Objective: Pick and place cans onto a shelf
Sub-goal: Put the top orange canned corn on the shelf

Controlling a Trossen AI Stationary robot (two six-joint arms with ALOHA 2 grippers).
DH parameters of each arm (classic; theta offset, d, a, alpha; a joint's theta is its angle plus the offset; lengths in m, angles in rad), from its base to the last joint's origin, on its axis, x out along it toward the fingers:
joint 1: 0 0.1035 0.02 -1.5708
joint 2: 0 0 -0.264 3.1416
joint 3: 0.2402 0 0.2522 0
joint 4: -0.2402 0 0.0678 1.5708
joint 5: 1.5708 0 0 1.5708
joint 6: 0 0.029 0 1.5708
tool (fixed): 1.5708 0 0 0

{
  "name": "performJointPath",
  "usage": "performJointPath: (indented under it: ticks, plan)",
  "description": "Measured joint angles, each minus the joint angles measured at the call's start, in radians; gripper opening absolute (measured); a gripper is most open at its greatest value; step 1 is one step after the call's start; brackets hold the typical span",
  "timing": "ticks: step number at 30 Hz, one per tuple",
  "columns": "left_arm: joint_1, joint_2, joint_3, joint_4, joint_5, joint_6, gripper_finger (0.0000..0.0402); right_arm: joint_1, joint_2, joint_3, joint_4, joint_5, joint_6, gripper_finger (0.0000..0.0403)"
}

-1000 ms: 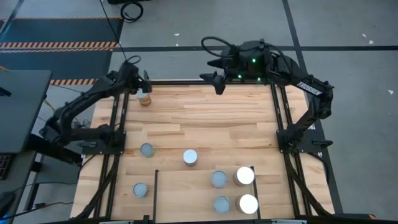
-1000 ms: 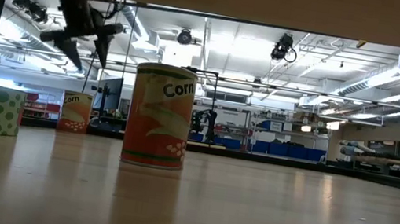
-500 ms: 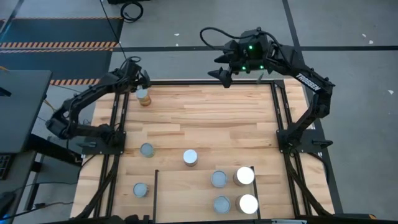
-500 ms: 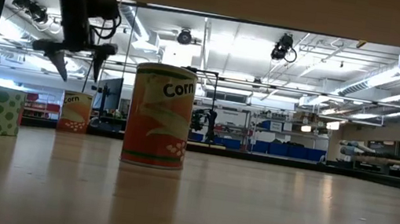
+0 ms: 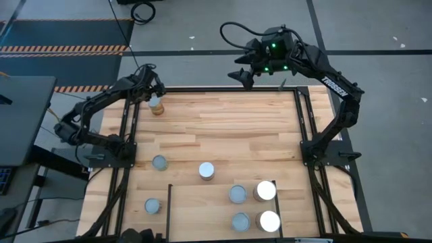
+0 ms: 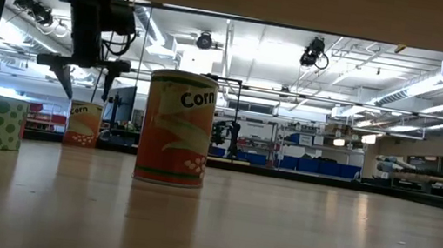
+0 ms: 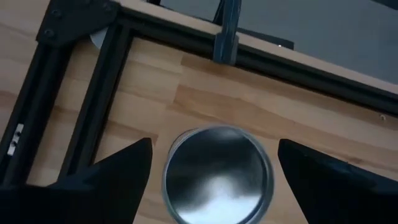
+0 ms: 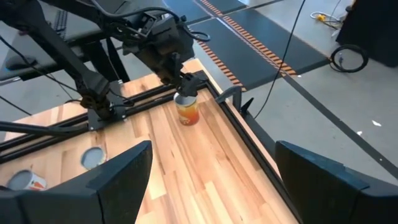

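Tan-orange can (image 5: 156, 106) framed by wide-open left gripper (image 5: 154, 95), not gripped; right gripper (image 5: 246, 75) open, empty, raised.

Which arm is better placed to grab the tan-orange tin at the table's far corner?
Left: its claw hangs open directly over the tan-orange tin with the round silver top. The right claw hovers off the table's far edge.

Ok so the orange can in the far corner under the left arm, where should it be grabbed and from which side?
Grip the orange can across its round side wall, just below the silver lid, coming straight down from above. It stands upright, and the open left gripper already hangs above it.
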Motion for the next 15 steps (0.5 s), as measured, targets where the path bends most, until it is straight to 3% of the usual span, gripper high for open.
performJointPath:
  ticks: [15]
  plan:
    - [-0.028,0.065,0.0,0.028,0.004,-0.005,0.0355,-0.002,0.0,0.0,-0.002,0.021,-0.017,0.0346]
